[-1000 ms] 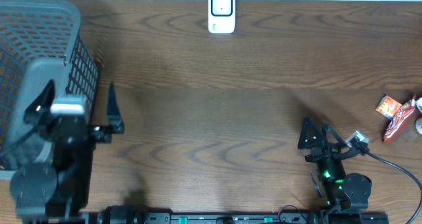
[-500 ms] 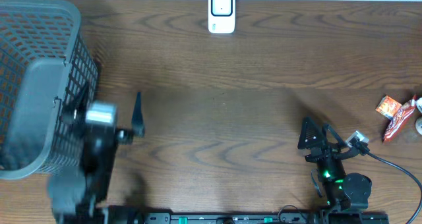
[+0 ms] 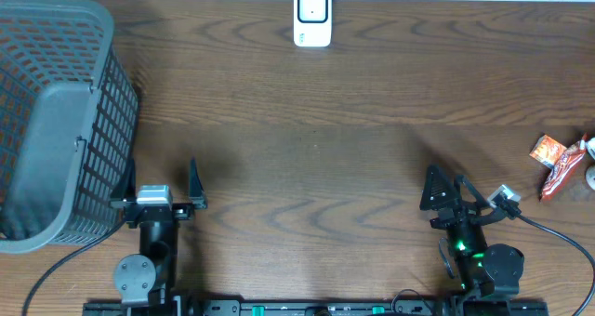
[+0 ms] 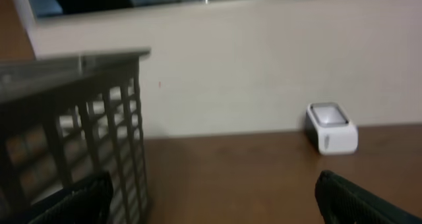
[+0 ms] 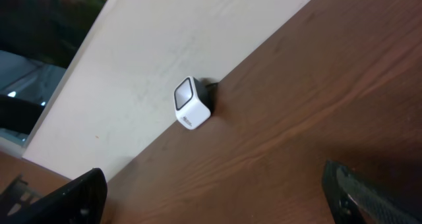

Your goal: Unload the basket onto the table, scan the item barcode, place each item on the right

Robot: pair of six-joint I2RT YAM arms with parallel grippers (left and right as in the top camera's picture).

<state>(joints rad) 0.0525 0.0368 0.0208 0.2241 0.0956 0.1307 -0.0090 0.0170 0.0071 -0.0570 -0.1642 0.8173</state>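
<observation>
The white barcode scanner stands at the table's far edge; it also shows as the scanner in the left wrist view and the scanner in the right wrist view. Red and orange snack packets lie at the right edge, one small orange packet beside a longer red one. My left gripper sits near the front edge, just right of the basket, open and empty. My right gripper rests at the front right, open and empty, well short of the packets. Both wrist views show wide-apart jaws with nothing held between them.
A large grey mesh basket fills the left side; its wall looms close in the left wrist view. A small white object peeks in at the right edge by the packets. A black cable trails from the right arm.
My left arm has drawn back from over the basket's side to the front edge, right of the basket, gripper still open. The right arm has not moved.
</observation>
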